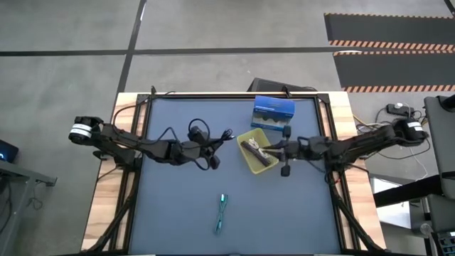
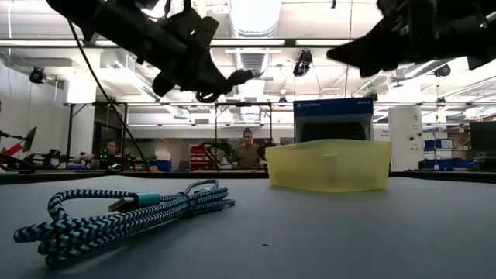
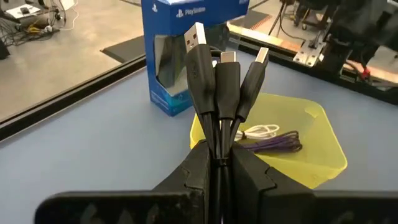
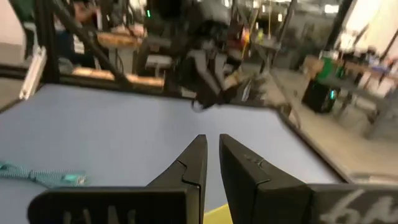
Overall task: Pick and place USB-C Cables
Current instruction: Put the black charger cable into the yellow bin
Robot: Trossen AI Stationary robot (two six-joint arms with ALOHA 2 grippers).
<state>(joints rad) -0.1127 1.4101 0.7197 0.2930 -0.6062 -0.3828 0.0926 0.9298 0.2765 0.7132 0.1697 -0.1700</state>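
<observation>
Fingers of my left gripper (image 3: 219, 163) clamp the black cable (image 3: 219, 81) above the surface (image 1: 178, 206). My right gripper (image 4: 211, 162) hovers over the yellow bin (image 1: 250, 165), fingers nearly together, holding nothing.

A robotics lab or industrial workshop: a blue-topped test table (image 1: 185, 213) with wooden edges stands on a bare concrete floor (image 1: 213, 28), hazard-striped mats (image 1: 387, 32) at the upper right of the overhead view. Behind it, under ceiling strip lights (image 2: 252, 15), people (image 2: 248, 151) sit among cluttered workbenches.
</observation>
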